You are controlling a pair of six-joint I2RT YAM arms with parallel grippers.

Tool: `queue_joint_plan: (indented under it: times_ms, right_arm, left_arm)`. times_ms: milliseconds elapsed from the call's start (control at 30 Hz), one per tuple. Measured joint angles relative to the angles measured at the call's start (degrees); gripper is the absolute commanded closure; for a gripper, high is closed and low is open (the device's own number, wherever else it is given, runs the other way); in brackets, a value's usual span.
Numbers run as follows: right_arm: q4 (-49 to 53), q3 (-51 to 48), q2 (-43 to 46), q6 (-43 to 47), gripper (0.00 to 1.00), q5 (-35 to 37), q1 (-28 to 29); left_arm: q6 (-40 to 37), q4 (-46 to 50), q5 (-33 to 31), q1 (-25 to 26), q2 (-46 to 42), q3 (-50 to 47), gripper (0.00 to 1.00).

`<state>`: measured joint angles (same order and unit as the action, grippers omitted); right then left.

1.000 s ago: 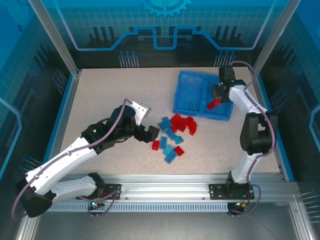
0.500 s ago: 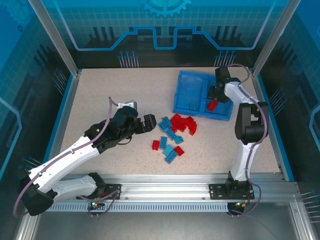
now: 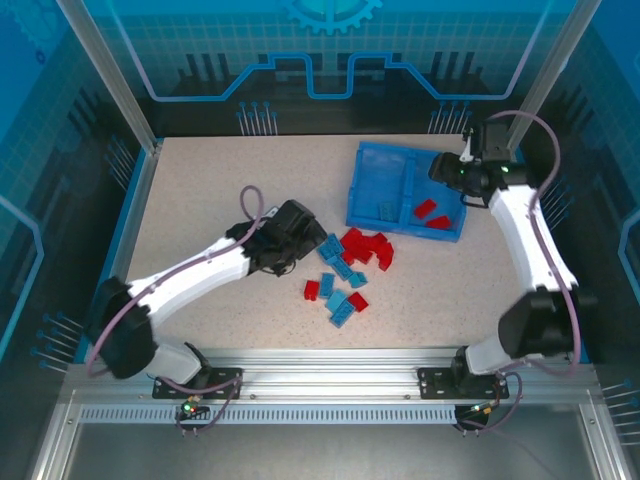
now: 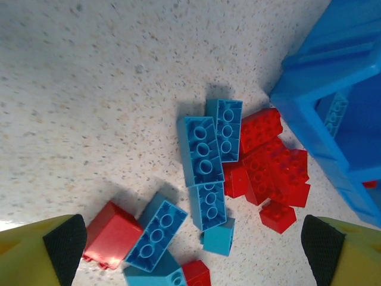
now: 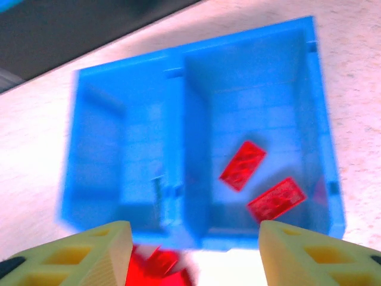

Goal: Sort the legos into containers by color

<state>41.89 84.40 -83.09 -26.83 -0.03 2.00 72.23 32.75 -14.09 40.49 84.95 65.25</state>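
Lying loose near the front of the speckled table (image 3: 200,190): a heap of red and light blue legos (image 3: 345,265). The left gripper (image 4: 193,247) is held just above this heap, jaws spread wide, nothing gripped. Farther back, a blue tray (image 3: 395,149): two red bricks (image 3: 425,209) are contained in its right compartment, one light blue brick (image 3: 385,210) in its left. The right gripper (image 5: 193,238) is held above the tray's far right corner, jaws apart, empty.

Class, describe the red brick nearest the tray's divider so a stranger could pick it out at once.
Look to the blue tray at the table's far right. Its right compartment holds two red bricks. Yours, the red brick, lies closer to the middle divider and farther back; the other red brick sits nearer the front right corner.
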Motion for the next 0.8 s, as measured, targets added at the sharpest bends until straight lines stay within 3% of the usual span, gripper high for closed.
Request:
queue_joint_plan:
  times_ms: [167, 367, 567, 800]
  right_arm:
    - [4.9, -5.7, 10.6, -0.2, 0.34, -8.5, 7.4]
    - [13.1, -7.8, 12.5, 1.5, 0.31, -12.7, 17.0]
    - [16.5, -10.1, 14.4, 2.3, 0.3, -13.4, 18.2]
    - [17.2, -10.2, 14.1, 2.8, 0.3, -14.0, 18.2]
  left_arm:
    - [1.6, 1.4, 2.9, 0.0, 11.7, 8.7, 0.14]
    - [2.5, 2.5, 6.2, -0.9, 20.5, 12.8, 0.23]
    - [0.5, 4.6, 9.1, -2.3, 28.3, 18.9, 0.3]
    - [-1.8, 8.2, 11.2, -2.7, 29.9, 19.8, 0.41]
